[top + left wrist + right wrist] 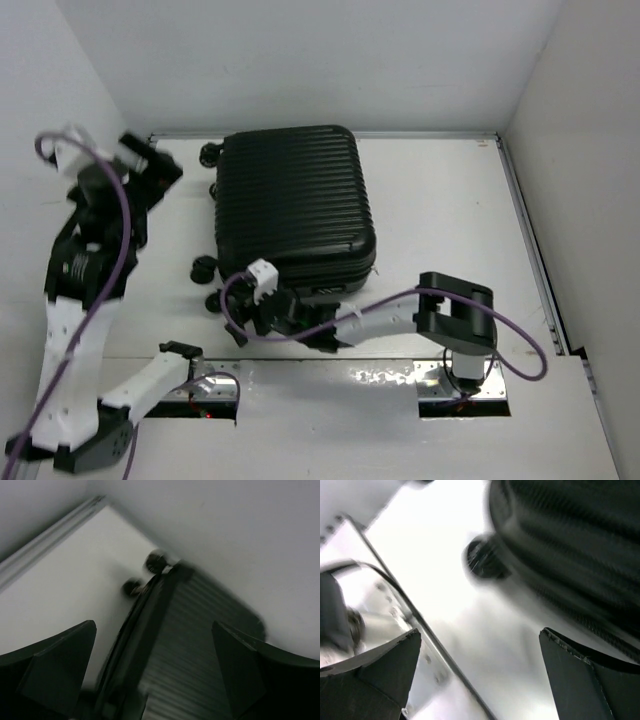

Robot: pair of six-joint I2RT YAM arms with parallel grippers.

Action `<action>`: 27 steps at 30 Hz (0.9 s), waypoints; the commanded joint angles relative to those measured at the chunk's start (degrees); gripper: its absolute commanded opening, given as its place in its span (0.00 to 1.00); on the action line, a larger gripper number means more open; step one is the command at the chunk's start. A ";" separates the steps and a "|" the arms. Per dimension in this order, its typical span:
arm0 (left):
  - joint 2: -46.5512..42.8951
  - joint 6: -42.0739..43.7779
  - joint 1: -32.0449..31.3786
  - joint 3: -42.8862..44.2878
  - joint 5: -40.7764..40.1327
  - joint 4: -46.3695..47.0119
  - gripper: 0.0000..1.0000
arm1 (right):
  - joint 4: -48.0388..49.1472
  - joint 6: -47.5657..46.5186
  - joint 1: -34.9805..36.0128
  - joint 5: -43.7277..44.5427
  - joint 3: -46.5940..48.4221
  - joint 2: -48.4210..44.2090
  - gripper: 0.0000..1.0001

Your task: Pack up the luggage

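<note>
Black ribbed hard-shell suitcase (pixel 293 205) lies shut on the white counter (pixel 440 220), beside the left jaws, just ahead of the right jaws; both pairs stand apart, empty. Packing appears essentially complete.

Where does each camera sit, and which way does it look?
Top: above and behind left arm and right arm, both showing; looks down on table and suitcase.
Left wrist: on left arm, facing suitcase shell and two wheels; left fingers show.
Right wrist: on right arm, facing table, one wheel, suitcase edge; right fingers show.
Shared: every view shows the suitcase.
</note>
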 commanded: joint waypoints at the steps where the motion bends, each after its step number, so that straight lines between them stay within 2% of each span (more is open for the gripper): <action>1: -9.29 -7.50 -0.23 -14.77 -1.17 -4.51 1.00 | -1.09 -3.55 -9.21 -11.57 11.44 1.29 0.99; 2: -12.19 -6.03 -0.23 -20.37 0.49 -2.85 1.00 | -1.35 -4.26 -9.30 -12.72 9.45 -1.85 0.99; 3: -16.14 -5.23 -0.23 -22.43 2.33 -1.44 1.00 | -1.18 -5.22 -9.22 -13.17 6.99 -4.14 0.99; 5: -18.36 -5.93 -0.31 -25.43 3.57 -0.64 1.00 | -3.62 -6.80 -9.39 -13.44 0.31 -9.06 0.99; 9: -18.03 -8.03 -0.31 -32.63 8.67 1.64 1.00 | -14.77 -9.88 -9.74 -14.49 -10.24 -24.15 0.99; 11: -16.80 -10.23 -0.31 -35.10 8.68 3.04 1.00 | -17.08 -11.11 -10.62 -11.52 -15.93 -29.45 0.99; 12: -15.58 -10.58 -0.31 -35.54 8.94 4.88 1.00 | -19.96 -11.99 -12.45 -9.68 -17.45 -34.52 0.99; 14: -13.12 -13.21 -0.23 -35.38 8.42 5.25 1.00 | -25.40 -12.26 -16.40 -8.34 -20.45 -38.86 0.99; 17: -9.87 -20.49 -0.23 -33.09 4.66 2.80 0.99 | -29.81 -16.37 -28.15 -9.38 -23.26 -46.42 0.99; 20: -6.96 -27.00 -0.14 -30.98 -0.43 -1.50 0.99 | -29.93 -22.53 -34.76 -12.20 -24.32 -47.84 0.99; 23: -5.02 -31.67 -0.05 -31.33 -0.90 -0.82 0.97 | -29.22 -24.22 -38.47 -15.72 -24.06 -45.65 0.98; 27: -1.60 -33.96 0.47 -31.24 -0.72 0.94 0.96 | -25.97 -23.51 -38.83 -20.37 -25.11 -43.01 0.97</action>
